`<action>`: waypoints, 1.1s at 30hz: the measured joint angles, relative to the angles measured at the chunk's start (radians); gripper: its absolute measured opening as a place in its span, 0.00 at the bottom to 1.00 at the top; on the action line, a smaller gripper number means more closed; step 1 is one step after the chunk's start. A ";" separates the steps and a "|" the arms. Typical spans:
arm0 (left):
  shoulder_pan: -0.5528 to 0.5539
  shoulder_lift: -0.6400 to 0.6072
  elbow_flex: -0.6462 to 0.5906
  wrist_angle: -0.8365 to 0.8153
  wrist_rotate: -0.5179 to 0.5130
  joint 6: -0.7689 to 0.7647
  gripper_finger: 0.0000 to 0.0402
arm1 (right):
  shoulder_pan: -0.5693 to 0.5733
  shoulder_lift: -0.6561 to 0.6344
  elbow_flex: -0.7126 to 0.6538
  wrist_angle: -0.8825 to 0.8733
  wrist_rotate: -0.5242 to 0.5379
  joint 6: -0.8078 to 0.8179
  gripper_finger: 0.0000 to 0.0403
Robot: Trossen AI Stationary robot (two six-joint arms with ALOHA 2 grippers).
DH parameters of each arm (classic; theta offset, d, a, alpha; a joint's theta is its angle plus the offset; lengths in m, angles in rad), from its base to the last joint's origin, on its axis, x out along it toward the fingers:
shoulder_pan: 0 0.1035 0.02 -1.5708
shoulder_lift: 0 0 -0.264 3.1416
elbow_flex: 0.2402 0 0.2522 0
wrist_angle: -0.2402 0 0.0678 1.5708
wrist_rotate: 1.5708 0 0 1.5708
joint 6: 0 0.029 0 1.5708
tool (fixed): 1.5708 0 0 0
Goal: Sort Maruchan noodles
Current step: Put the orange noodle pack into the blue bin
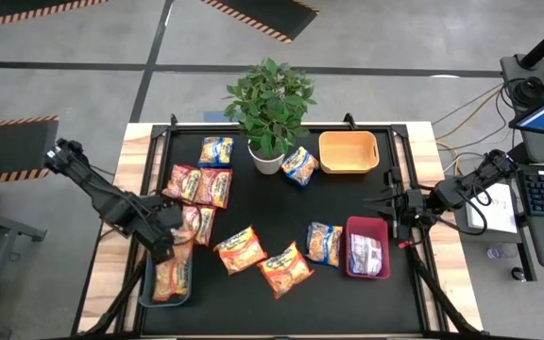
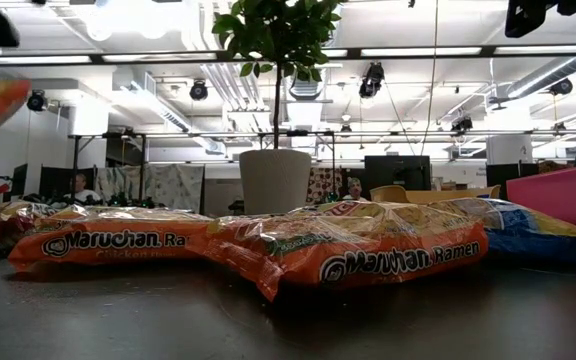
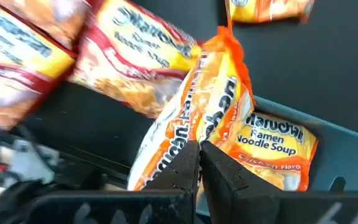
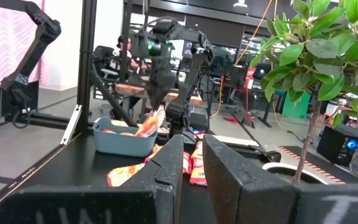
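My left gripper (image 1: 165, 242) is shut on an orange Maruchan packet (image 3: 210, 106) over the grey-blue bin (image 1: 145, 295) at the table's near left. Another orange packet (image 3: 277, 149) lies flat in that bin. Red-pink packets (image 1: 196, 185), blue-and-yellow packets (image 1: 216, 151) and two orange packets (image 1: 263, 259) lie flat on the black table top. One packet (image 1: 366, 253) lies in the red bin (image 1: 366, 225). My right gripper (image 1: 385, 204) waits beside the red bin, empty, its fingers nearly together. My left gripper pinches the orange packet by one end (image 3: 194, 138) between its two fingers, which come from above and point down. The packet is creased lengthwise and hangs below the fingers, its free end (image 3: 227, 43) over the grey-blue bin, as the right wrist view (image 4: 151, 122) also shows.
A potted plant in a white pot (image 1: 266, 159) stands at the far middle, with an orange bin (image 1: 348, 166) to its right. The wooden table edges (image 1: 132, 151) frame the black mat. Bare mat lies along the near edge (image 1: 281, 312).
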 joint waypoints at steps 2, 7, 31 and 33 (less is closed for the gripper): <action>0.000 0.011 0.037 -0.025 -0.036 -0.004 0.00 | 0.000 0.000 0.000 0.000 0.000 0.000 0.13; -0.001 0.056 0.046 -0.022 -0.063 0.006 0.00 | 0.000 0.000 0.000 0.000 0.000 0.000 0.13; -0.382 0.314 0.013 -0.056 -0.226 -0.467 0.00 | 0.000 0.000 0.000 0.004 0.001 0.000 0.13; -0.412 0.353 0.013 -0.057 -0.230 -0.509 0.00 | 0.000 0.000 0.000 0.005 0.001 0.000 0.13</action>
